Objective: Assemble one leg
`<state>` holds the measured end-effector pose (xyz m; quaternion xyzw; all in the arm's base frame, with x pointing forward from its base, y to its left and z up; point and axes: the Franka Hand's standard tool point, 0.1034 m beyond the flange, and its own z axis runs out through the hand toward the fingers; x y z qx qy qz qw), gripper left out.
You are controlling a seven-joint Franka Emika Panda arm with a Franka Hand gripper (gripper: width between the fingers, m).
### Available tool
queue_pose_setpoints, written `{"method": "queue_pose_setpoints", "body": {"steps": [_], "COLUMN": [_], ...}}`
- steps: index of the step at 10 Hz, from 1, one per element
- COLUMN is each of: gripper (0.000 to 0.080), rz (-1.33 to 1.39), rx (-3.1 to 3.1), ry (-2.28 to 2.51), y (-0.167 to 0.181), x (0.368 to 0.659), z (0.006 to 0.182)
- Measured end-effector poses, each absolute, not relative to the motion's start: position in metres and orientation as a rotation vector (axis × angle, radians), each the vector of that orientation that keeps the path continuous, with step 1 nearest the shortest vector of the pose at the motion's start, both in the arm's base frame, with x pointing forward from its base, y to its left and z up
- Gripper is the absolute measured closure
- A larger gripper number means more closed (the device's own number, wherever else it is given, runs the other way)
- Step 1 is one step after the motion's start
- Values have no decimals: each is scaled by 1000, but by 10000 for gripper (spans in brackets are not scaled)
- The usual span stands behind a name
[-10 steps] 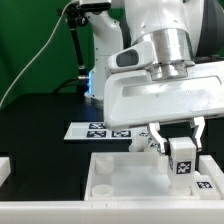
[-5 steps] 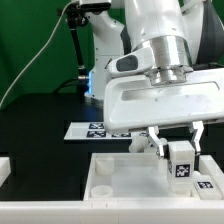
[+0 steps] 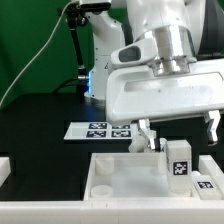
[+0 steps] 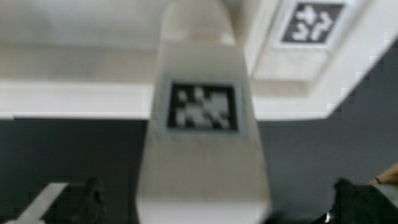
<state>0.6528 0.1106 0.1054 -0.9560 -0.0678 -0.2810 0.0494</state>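
White tagged leg (image 3: 180,160) stands upright on the white tabletop (image 3: 115,176), by the black desk's (image 3: 40,120) edge nearest the exterior camera, toward the exterior view's right. The jaws are spread wide above and either side of the leg, not touching it.

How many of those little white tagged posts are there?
1 sure: the leg stands on the tabletop below the open gripper. A tagged piece beside it may be another.

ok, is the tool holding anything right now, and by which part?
Nothing is held. The tool is open, both fingers clear of the leg, which stands upright between them on the white tabletop.
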Motion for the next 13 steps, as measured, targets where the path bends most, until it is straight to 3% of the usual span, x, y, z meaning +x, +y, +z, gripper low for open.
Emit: {"method": "queue_pose_setpoints", "body": {"steps": [5,8,13], "gripper": [150,150,150], "rz": [-435,-110,-125], "rx": [-2959,-2993,-2994], "ry": [-209,-85,-86], "y": [120,97,92], "x": [647,654,659], "z": [100,99,101]}}
